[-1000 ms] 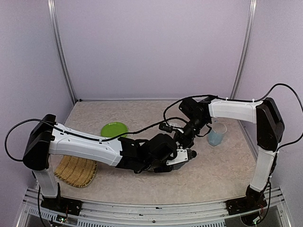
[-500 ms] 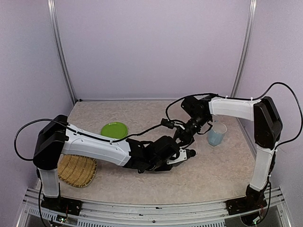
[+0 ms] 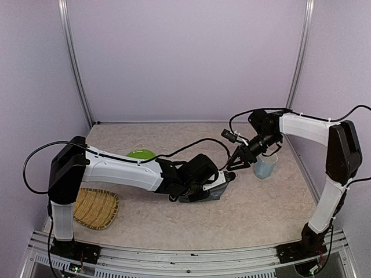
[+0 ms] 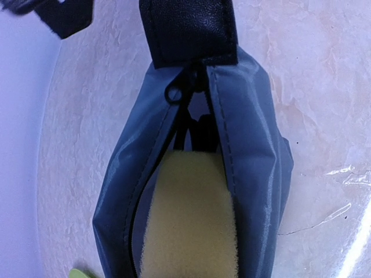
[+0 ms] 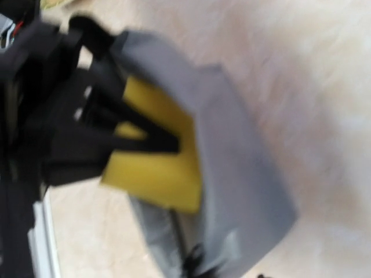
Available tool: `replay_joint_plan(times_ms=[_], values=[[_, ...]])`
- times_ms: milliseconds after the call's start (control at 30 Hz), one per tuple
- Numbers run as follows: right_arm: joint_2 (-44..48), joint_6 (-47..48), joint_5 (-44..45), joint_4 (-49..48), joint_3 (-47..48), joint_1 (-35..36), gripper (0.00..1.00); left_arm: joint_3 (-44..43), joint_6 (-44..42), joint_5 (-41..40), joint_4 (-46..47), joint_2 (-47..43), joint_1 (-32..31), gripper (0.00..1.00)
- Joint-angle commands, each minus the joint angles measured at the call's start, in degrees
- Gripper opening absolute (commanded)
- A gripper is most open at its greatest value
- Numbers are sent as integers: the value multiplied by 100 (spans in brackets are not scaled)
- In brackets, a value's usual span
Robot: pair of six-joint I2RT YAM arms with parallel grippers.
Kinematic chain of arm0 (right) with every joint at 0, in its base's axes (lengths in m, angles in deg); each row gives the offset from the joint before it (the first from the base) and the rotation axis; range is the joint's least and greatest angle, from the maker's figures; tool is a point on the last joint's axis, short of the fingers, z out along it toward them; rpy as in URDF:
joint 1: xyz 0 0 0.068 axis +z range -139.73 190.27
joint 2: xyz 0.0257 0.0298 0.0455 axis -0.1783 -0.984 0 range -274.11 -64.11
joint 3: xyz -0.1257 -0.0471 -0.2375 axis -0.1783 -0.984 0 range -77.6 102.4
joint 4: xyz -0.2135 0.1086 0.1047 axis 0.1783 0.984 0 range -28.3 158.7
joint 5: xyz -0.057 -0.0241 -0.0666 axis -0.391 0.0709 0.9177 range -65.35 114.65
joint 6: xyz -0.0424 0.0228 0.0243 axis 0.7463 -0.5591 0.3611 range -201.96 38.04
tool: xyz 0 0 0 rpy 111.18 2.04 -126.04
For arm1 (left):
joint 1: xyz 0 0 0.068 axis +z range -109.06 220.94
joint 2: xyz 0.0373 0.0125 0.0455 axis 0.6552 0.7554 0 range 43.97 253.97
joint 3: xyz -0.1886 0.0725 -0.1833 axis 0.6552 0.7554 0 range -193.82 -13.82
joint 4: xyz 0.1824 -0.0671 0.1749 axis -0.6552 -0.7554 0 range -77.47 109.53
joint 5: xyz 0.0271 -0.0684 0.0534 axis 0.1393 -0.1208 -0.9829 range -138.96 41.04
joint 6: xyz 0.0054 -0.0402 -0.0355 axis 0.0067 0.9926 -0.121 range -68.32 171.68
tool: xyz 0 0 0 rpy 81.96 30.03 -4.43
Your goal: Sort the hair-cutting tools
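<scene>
A grey pouch lies at the table's middle with my left gripper shut on a yellow sponge in its opening. In the left wrist view the pouch is unzipped, the zip pull at the far end by a black tab. The yellow sponge bulges from the opening and hides my left fingers. Something dark sits deeper inside; no hair-cutting tools can be made out. My right gripper hovers open just above the pouch's right end. Its blurred view shows the pouch and sponge.
A translucent blue cup stands right of the right gripper. A green plate lies behind the left forearm. A wicker basket sits at the near left by the left arm's base.
My right gripper has opened and lifted away to the right from the pouch's far end. The left gripper stays shut on the yellow sponge, and the pouch now lies more exposed.
</scene>
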Motion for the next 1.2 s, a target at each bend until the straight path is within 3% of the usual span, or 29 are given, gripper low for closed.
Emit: replay_joint_plan(times_ms=[0,167,233,400,467,633,800,900,1000,1067,1167], values=[[113,-82,81,145,-437,67,51,-145,294,382,-292,64,104,0],[-147,-183,-210,188,-411,72,51,-165,365,441,-293,76,133,0],[-272,-163,-287,295,-342,73,47,-200,379,434,-326,106,133,0],[-446,-13,-674,623,-276,66,9,-311,369,361,-348,229,139,0],[-450,195,-1005,880,-221,59,0,-437,400,301,-390,368,185,0],[-458,822,-2076,1548,-97,-182,0,-705,468,621,-568,748,337,0],[-641,1159,-2386,1847,-49,-426,0,-705,570,978,-443,831,411,0],[-721,1197,-2387,1847,-66,-508,0,-663,768,1012,-318,501,414,17],[-788,1176,-2367,1824,-25,-617,0,-467,925,965,-61,-85,431,40],[-827,1163,-2362,1822,23,-703,0,-345,1009,1072,-33,-360,471,48],[-876,1125,-2331,1782,50,-770,0,-296,1223,1215,-242,-570,538,53]])
